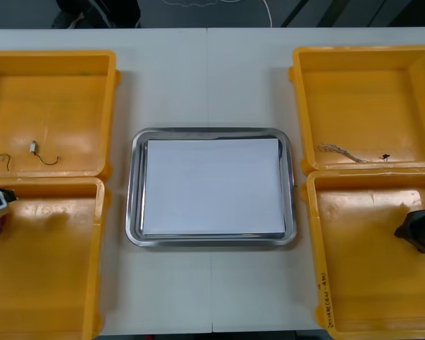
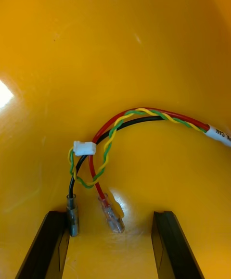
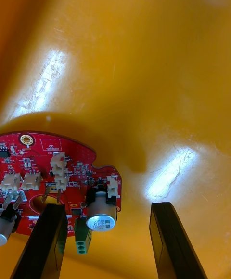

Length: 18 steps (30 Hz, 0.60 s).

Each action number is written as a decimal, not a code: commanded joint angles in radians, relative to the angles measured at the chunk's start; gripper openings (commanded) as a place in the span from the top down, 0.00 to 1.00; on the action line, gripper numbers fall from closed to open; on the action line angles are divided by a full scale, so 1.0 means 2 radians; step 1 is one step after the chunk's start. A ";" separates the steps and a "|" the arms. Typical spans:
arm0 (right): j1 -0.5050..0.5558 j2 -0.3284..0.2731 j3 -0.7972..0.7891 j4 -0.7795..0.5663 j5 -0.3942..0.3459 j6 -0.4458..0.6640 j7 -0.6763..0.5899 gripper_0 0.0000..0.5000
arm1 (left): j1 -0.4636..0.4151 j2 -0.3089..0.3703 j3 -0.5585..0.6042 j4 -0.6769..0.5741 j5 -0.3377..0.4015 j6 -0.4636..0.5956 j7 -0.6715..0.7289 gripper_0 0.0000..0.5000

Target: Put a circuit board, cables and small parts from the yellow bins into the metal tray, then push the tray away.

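Plainly, both grippers stand released and low inside their bins, so the risks we see lie in how each one closes. Our left gripper [image 3: 107,206] hangs over the floor of the left bin [image 1: 49,283], fingers [image 3: 45,240] spread wide. The red circuit board [image 3: 57,178] lies flat just ahead of them but mostly off to one side: one finger overlaps its rim, the other stands over bare bin floor, and a silver can-shaped part on the board sits in the gap. Closing from here would, we judge, pinch that part or a thin slice of rim, and the board could swing, slip out or get a component bent. A flat board also gives the fingers little edge to catch. Our right gripper [image 2: 109,213] is likewise spread, above the right bin [image 1: 368,283], with the cable [image 2: 144,115] looping away beyond the fingertips. One clear-sleeved end lies mid-gap, while a metal-tipped end lies just beside one finger. We fear that finger may nudge that end outward instead of trapping it, leaving a hold on one thin wire. The long tail could then drag, snag the bin wall and pull free before reaching the tray [image 1: 136,184], which sits well apart from both grippers on the surface [image 1: 212,85] with none of the task's things in it yet.
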 commanded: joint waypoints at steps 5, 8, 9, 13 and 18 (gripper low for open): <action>-0.007 0.002 -0.011 0.019 0.003 -0.003 0.020 0.81 | 0.014 -0.006 -0.018 0.005 -0.006 -0.017 -0.045 0.00; -0.008 0.002 -0.011 0.020 0.000 -0.003 0.020 1.00 | 0.014 -0.006 -0.018 0.005 -0.006 -0.017 -0.045 0.00; -0.008 0.002 -0.011 0.019 0.000 -0.003 0.020 1.00 | 0.014 -0.006 -0.018 0.006 -0.006 -0.017 -0.045 0.00; -0.013 -0.002 -0.011 0.019 -0.005 0.010 0.020 1.00 | 0.014 -0.006 -0.018 0.008 -0.005 -0.017 -0.045 0.10; -0.029 -0.011 -0.018 0.004 -0.013 0.058 0.020 1.00 | 0.015 -0.006 -0.018 0.008 -0.004 -0.017 -0.045 0.67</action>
